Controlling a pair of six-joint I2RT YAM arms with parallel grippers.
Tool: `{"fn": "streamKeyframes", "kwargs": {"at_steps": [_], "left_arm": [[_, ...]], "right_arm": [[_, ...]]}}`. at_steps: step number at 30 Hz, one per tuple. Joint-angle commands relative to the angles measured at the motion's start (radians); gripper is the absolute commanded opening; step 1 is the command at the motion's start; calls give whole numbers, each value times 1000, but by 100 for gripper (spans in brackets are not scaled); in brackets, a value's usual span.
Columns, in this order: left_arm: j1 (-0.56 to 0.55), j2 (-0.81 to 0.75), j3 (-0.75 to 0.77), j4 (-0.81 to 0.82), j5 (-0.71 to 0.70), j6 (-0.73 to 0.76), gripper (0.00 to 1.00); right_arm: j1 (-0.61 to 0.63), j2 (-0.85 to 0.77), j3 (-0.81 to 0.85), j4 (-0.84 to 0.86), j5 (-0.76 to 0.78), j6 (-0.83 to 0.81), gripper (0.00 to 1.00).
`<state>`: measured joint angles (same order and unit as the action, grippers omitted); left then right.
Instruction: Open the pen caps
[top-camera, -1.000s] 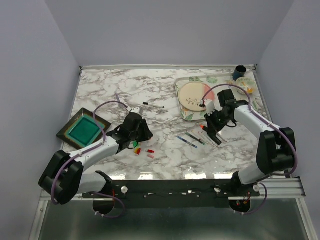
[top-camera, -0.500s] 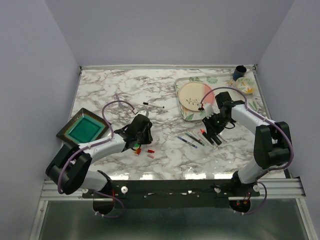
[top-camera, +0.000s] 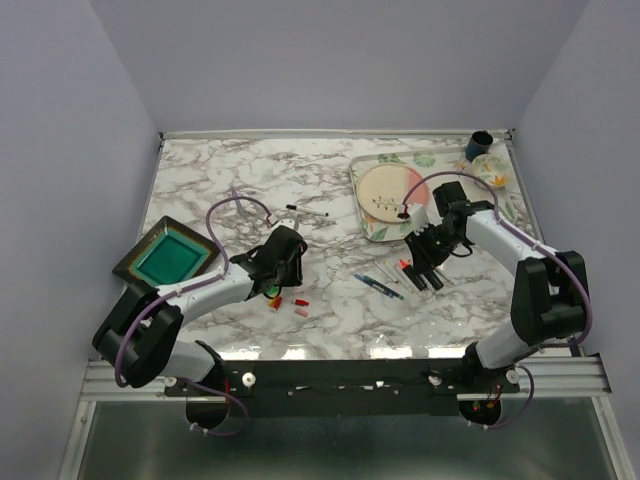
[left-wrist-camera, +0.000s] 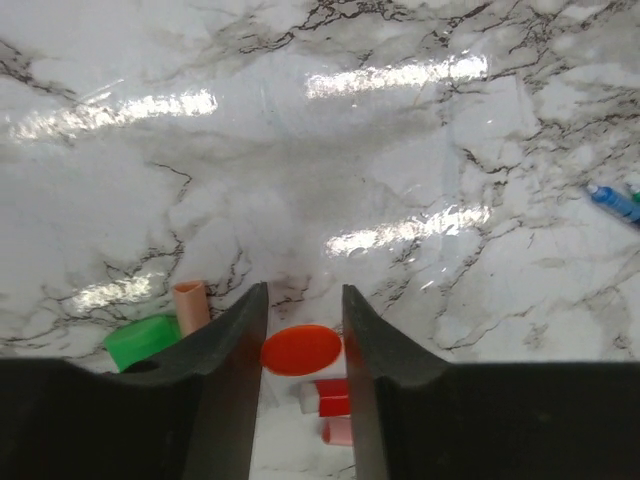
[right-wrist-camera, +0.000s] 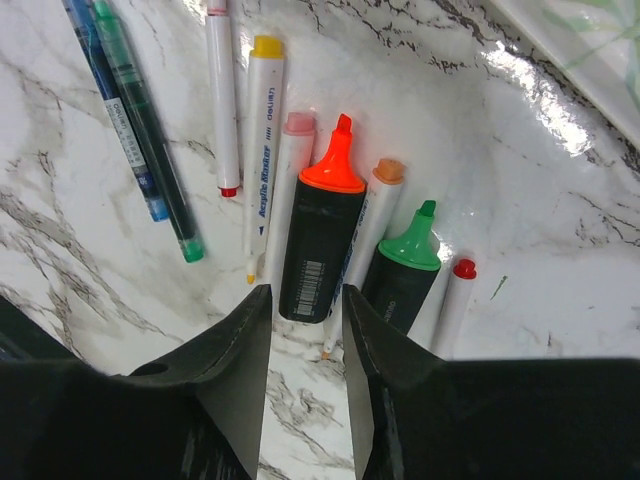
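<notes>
Left gripper (left-wrist-camera: 304, 290): low over the cap pile, jaws at a middling gap with the orange cap (left-wrist-camera: 301, 350) right between them. Pinched or freed, we cannot tell.
Right gripper (right-wrist-camera: 306, 290): jaws parted, straddling the tail of the orange highlighter (right-wrist-camera: 318, 240), which lies flat in the row and looks let go.
Just changed: a second ago the right jaws were all but shut, and now they've sprung apart! The left arm has dipped toward the pile.
Caps: green cap (left-wrist-camera: 143, 340), peach cap (left-wrist-camera: 190, 305), red cap (left-wrist-camera: 332, 388) and pink cap (left-wrist-camera: 340, 431) lie loose on the marble table (left-wrist-camera: 400, 150), close around the orange one.
Pens: the orange highlighter and green highlighter (right-wrist-camera: 405, 275) show bare tips, and the slim pens (right-wrist-camera: 117, 120) beside them look uncapped too.
What it means: we read this as another pair split, body returned on the right, cap delivered on the left.
Still open: a black pen (top-camera: 308, 212) sits alone farther back. Capped or not, it's too small to tell.
</notes>
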<state>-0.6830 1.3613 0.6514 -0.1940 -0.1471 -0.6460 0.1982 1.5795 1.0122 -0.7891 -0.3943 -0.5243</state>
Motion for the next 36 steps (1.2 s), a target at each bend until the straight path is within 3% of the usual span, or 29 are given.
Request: {"fn": "streamKeyframes", "kwargs": {"at_steps": [1,12,16,20,26,30,36], "left_arm": [[-6,-24,60,-41,-52,39,51],[46,-39,160,-96,-124,83,71],[221,-68,163,-35,-57,72,75],[354,-28,217,-22,-77,39,76],[488,185,440,-148,-112,0,72],[562,344,560,-173,-79,8,55],[573,542,741,-240,-120,38,50]], "right_arm": [[0,-70,14,-24,-52,-19,41],[-2,-153,12,-4,-80,-23,42],[0,-193,8,8,-90,-23,42],[0,-216,3,19,-101,-22,42],[0,-231,3,21,-113,-23,42],[-2,-237,2,21,-123,-23,42],[-2,-246,2,17,-136,-26,42]]}}
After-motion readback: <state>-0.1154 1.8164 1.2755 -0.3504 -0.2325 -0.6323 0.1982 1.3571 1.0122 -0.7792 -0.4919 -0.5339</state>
